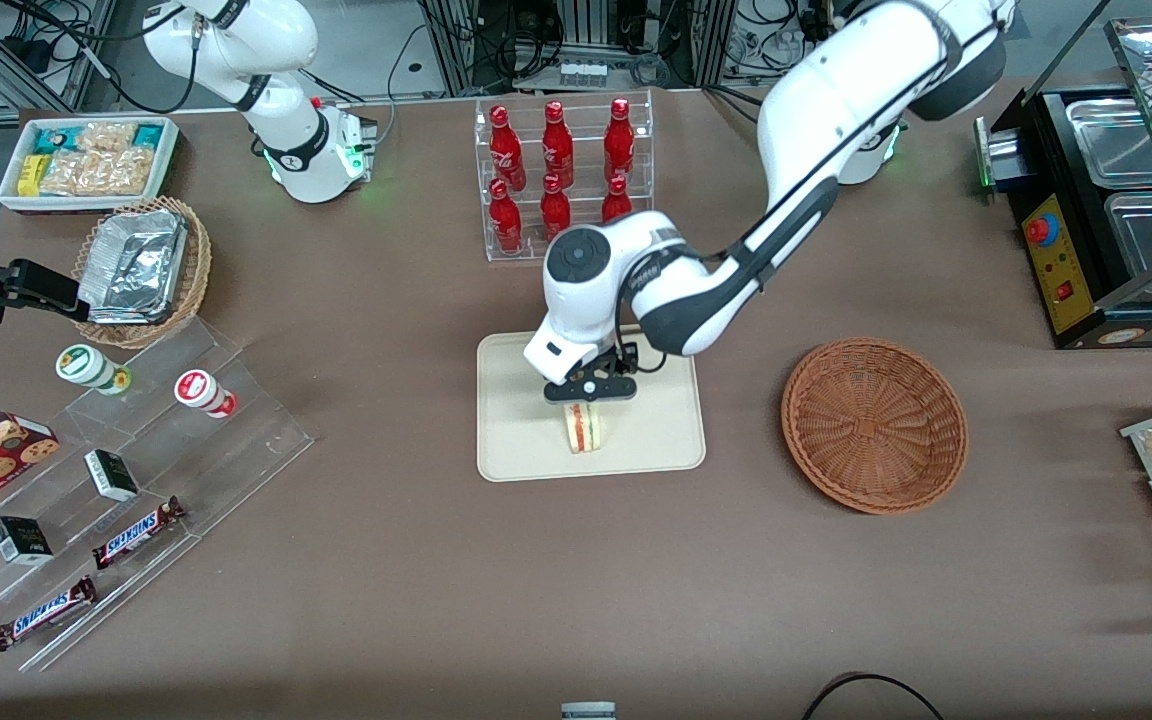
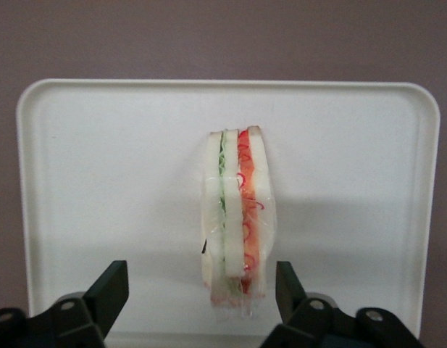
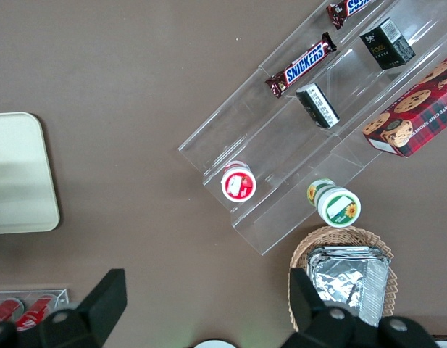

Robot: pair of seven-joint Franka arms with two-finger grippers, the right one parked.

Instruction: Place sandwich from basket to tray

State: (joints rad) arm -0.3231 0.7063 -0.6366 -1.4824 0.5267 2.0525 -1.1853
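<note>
Tabletop brown and matte under you, with a rack of red bottles (image 1: 558, 175) farther from the front camera than the tray (image 1: 526, 430). Your tray sits mid-table, cream and low-rimmed, and the sandwich (image 1: 584, 427) stands on it on edge, layers of white bread, green and red showing in the wrist view (image 2: 236, 217). Your gripper (image 1: 591, 392) hangs just above the sandwich, and its fingers (image 2: 107, 293) stand wide apart on either side with clear gaps, holding nothing. The reddish-brown basket (image 1: 874, 425) lies toward the working arm's end of the table, apart from the tray, with nothing in it. Toward the parked arm's end you have a tan basket of foil containers (image 1: 141, 268), a white bin of snack packets (image 1: 88, 162) and a clear stepped stand (image 1: 126, 490) with candy bars. Bare tray surface surrounds the sandwich on all sides, and open table lies between tray and basket.
</note>
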